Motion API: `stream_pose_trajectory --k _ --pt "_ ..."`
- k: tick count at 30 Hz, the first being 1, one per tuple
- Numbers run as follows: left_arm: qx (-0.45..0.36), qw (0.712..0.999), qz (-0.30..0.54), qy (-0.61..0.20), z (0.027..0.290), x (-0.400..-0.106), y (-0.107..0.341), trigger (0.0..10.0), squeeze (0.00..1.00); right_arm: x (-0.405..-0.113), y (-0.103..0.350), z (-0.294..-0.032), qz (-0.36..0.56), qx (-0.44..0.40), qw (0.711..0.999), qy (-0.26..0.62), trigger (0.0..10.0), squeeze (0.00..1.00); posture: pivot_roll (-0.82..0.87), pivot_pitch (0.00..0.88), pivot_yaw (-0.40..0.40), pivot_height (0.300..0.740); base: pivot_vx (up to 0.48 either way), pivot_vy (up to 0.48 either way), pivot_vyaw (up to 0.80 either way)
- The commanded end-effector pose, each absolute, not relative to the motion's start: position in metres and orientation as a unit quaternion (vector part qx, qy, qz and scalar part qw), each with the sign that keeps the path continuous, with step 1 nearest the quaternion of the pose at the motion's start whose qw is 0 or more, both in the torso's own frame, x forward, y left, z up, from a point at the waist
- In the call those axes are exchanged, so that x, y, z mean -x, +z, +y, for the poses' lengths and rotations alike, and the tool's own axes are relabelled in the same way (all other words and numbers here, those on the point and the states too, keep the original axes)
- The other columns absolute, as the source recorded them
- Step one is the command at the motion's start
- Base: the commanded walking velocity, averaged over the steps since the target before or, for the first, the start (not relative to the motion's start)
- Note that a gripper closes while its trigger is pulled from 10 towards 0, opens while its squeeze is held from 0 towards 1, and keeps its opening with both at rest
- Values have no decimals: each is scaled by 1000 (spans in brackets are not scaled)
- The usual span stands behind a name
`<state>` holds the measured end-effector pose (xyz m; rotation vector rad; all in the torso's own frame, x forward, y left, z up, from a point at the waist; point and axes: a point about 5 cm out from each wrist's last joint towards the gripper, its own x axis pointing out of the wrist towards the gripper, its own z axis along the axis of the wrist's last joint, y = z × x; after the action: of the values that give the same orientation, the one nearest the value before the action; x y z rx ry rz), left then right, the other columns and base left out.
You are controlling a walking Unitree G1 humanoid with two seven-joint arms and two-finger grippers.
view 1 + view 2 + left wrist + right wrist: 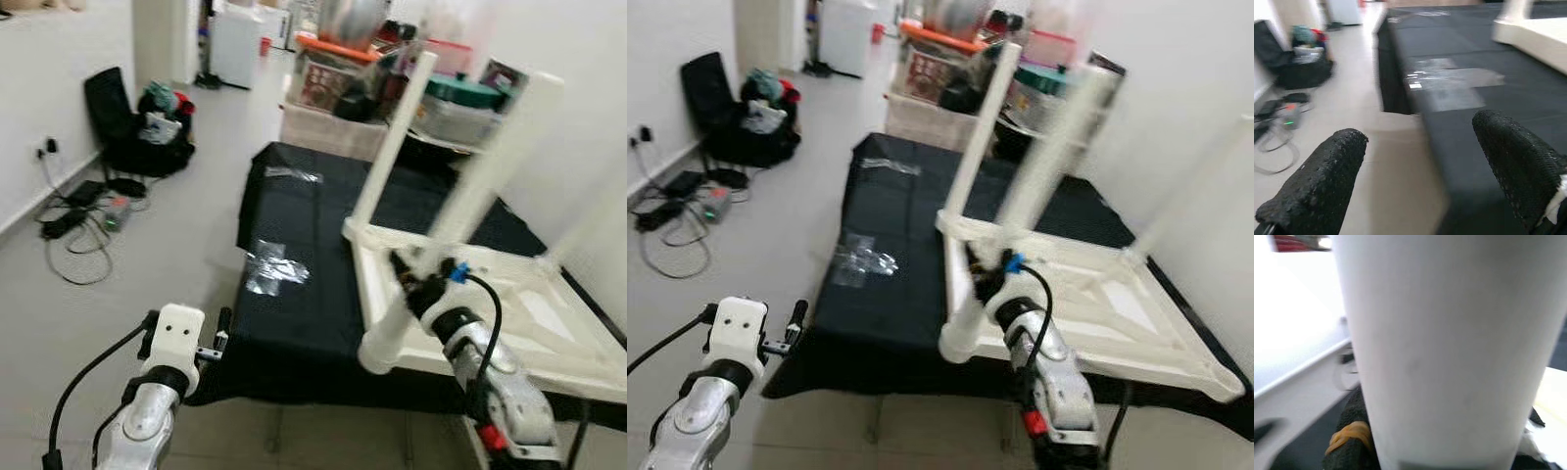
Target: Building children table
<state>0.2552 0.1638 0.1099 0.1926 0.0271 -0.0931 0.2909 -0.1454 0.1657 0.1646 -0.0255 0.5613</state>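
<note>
Grey floor tiles run past a low platform under a black cloth (294, 206), with bags (147, 127) and cables (73, 230) at the far left wall and stacked bins (338, 83) beyond.

Left gripper (191, 338): held off the cloth's near left corner, fingers (1317, 181) spread wide apart, nothing between them. Idle.

Clear wrap (274, 264) lies on the cloth's left half.

Table (549, 323): white, inverted on the right half of the cloth, top face down, frame up. Two legs (397, 137) stand in their corners, blurred in the head views. A third leg (387, 338) sits at the near left corner.

Right gripper (416, 284): clamped on that near leg, which fills the wrist view (1449, 352) between the finger pads.

Progress, as a judgement: assembly appears late. Three of the four legs are in place. Whether the gripped leg is fully seated cannot be told. Remaining: tighten it, fit the fourth leg, then turn the table upright.
</note>
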Motion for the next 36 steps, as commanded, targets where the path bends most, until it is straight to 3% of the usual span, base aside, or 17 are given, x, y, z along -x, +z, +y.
stream_pose_trajectory --k 1,8,16,19,28,36 --pt "-94 994 17 -55 158 -256 108 10000 0 -276 116 -124 122 -114 924 345 0 0 134 0 -198 740 0 0 0" --pt "-93 994 16 -52 158 -255 108 10000 0 -276 118 -128 123 -94 902 402 0 0 144 0 -208 740 0 0 0" --pt "-94 994 17 -49 158 -253 108 10000 0 -307 119 -150 97 -63 902 415 0 0 160 0 -216 740 0 0 0" --pt "-96 994 17 -45 159 -252 109 10000 0 -315 132 -157 74 -85 878 465 0 0 177 0 -228 740 0 0 0" --pt "-96 994 17 -44 159 -251 109 10000 0 -316 135 -156 67 -96 870 480 0 0 179 0 -229 740 0 0 0" --pt "-91 995 15 -42 160 -250 110 10000 0 -317 129 -154 47 -126 881 453 0 0 164 0 -214 740 0 0 0"
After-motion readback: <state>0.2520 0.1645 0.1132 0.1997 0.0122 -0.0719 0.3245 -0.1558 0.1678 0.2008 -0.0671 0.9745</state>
